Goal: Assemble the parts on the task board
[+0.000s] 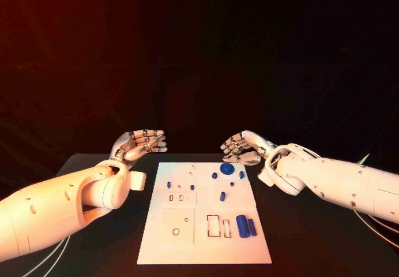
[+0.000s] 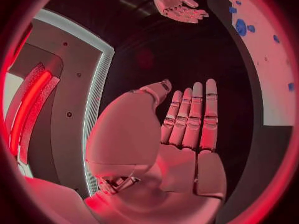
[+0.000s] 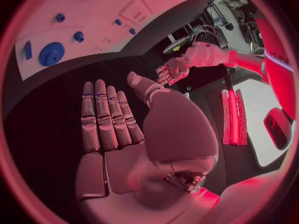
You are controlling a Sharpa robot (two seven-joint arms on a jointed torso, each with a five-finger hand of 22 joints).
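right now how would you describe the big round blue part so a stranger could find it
Start at the white board in the middle of the black table. Go to its far end, near the right robot hand. There sits the round part, a wide disc, far broader than the small blue pegs beside it.

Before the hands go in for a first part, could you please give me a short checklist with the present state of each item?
1. Left hand free: ok, fingers apart, holding nothing, raised beyond the board's far left corner.
2. Right hand free: ok, open and holding nothing, raised beyond the far right corner.
3. Board unobstructed: ok, neither hand or arm lies over it.
4. Parts within sight: ok, the blue disc lies near the far edge, two blue cylinders lie side by side near the right edge, small pegs between.
5. Board square to the robot: ok, its long sides run away from the body.
6. Which slot each part fits: cannot tell.
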